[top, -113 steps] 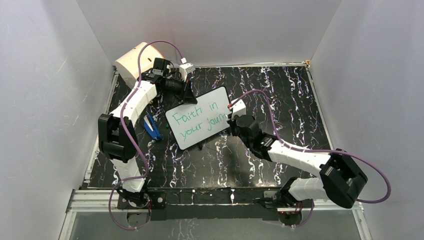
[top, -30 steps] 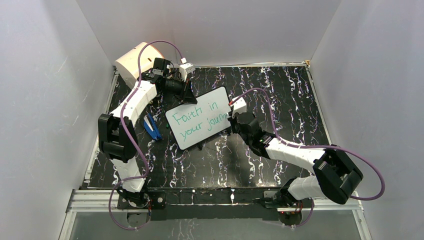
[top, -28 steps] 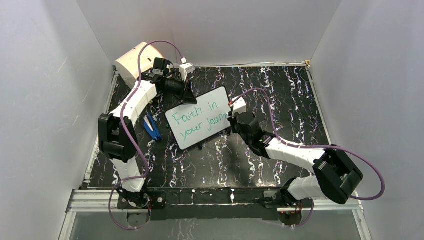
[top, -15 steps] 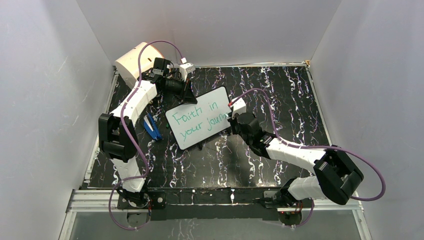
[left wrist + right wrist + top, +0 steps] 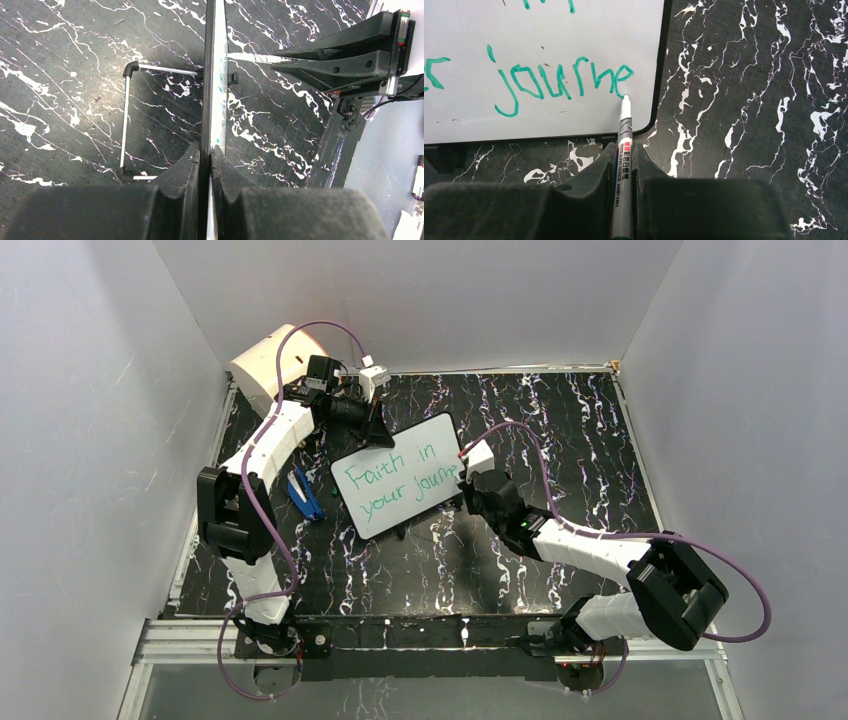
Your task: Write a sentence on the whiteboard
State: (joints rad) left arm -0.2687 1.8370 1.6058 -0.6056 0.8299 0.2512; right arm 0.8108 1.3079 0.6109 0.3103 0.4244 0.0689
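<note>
The whiteboard (image 5: 388,523) stands tilted on the black marbled table, left of centre in the top view. The sentence (image 5: 396,483) runs across it in green, in two slanted lines reading "Faith in your journe"; its last word (image 5: 559,80) fills the right wrist view. My left gripper (image 5: 378,436) is shut on the board's upper edge (image 5: 212,75), seen edge-on between its fingers (image 5: 206,150). My right gripper (image 5: 624,147) is shut on a grey whiteboard marker (image 5: 624,135). The marker's tip (image 5: 625,98) touches the board just under the final "e", near the right frame.
A cream cylindrical drum (image 5: 268,365) sits in the back left corner behind the left arm. A blue object (image 5: 305,495) lies on the table left of the board. The board's wire stand (image 5: 124,120) sticks out behind it. White enclosure walls close three sides.
The second line has grown from "journ" to "journe". My right gripper has shifted slightly along the board's right edge with the marker. The left arm and the board have not moved.
</note>
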